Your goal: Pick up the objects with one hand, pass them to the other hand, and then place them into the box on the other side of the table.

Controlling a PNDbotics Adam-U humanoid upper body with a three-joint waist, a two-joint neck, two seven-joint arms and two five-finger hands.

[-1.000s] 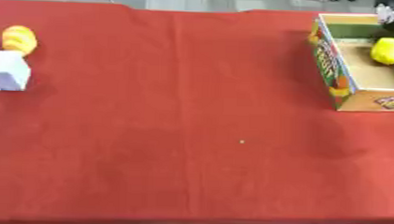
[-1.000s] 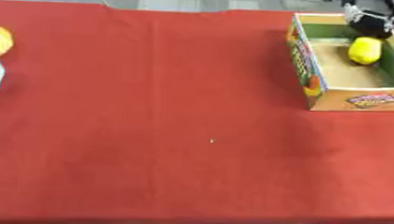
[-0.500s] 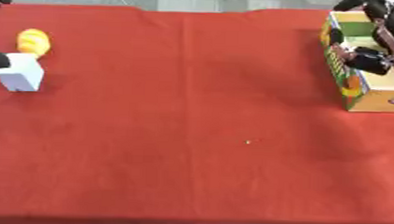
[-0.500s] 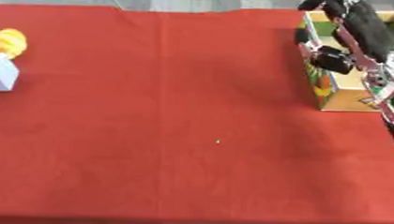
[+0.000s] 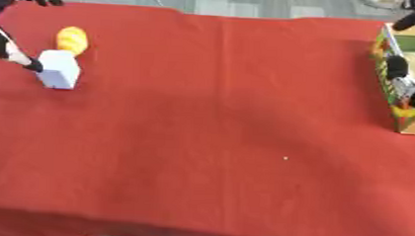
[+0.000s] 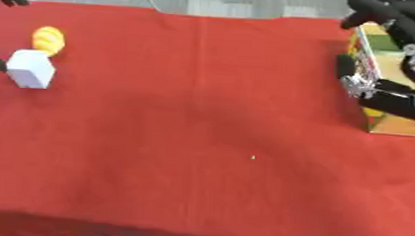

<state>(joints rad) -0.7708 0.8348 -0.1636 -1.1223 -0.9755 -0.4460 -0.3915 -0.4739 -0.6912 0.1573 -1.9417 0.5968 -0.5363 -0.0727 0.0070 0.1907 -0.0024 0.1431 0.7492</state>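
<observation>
A white block (image 5: pixel 59 69) stands near the table's left edge, with a yellow rounded object (image 5: pixel 72 39) just behind it. My left hand (image 5: pixel 8 47) comes in from the left edge. Its fingers are spread, one tip touches the block's left side, and others show at the top corner. The printed cardboard box (image 6: pixel 394 127) sits at the right edge. My right hand (image 6: pixel 381 94) hangs open over the box and its left wall, hiding most of the inside.
The red cloth (image 5: pixel 220 120) covers the whole table, with a tiny pale speck (image 5: pixel 285 158) near the middle. Grey floor shows beyond the far edge.
The view has shifted. My left hand has come in beside the white block. My right hand, in over the box half a second ago, now covers the yellow thing seen inside.
</observation>
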